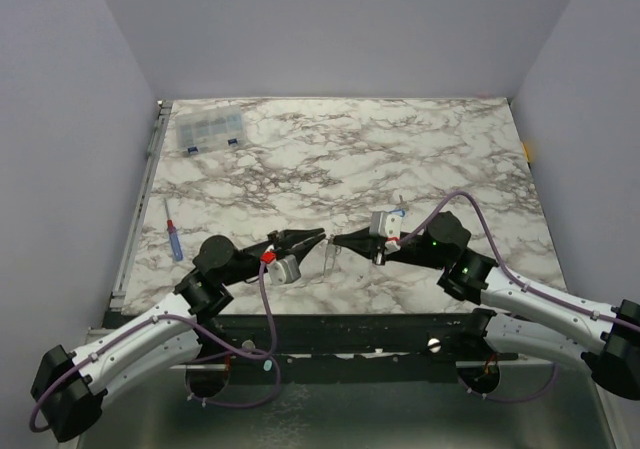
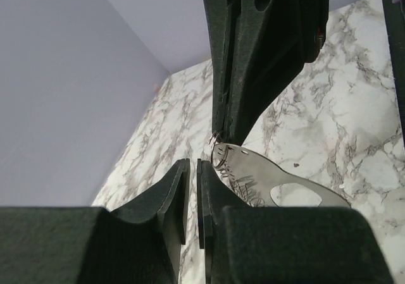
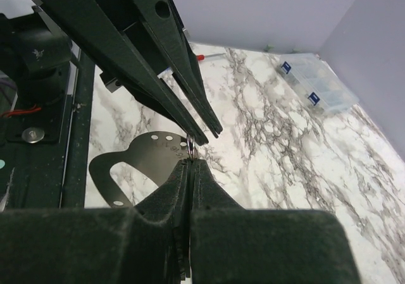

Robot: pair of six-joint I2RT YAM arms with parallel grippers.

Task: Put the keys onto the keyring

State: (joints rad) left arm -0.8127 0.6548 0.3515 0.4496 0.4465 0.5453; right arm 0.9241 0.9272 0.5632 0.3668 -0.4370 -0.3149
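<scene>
R tool pinches keyring; key dangles off it, long axis slanting down; L tool slightly spread.

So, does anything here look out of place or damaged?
Nothing stands out. The key hangs at the keyring pinched in the right gripper, close to the left gripper; the screwdriver and clear box lie apart near the left edge.
</scene>
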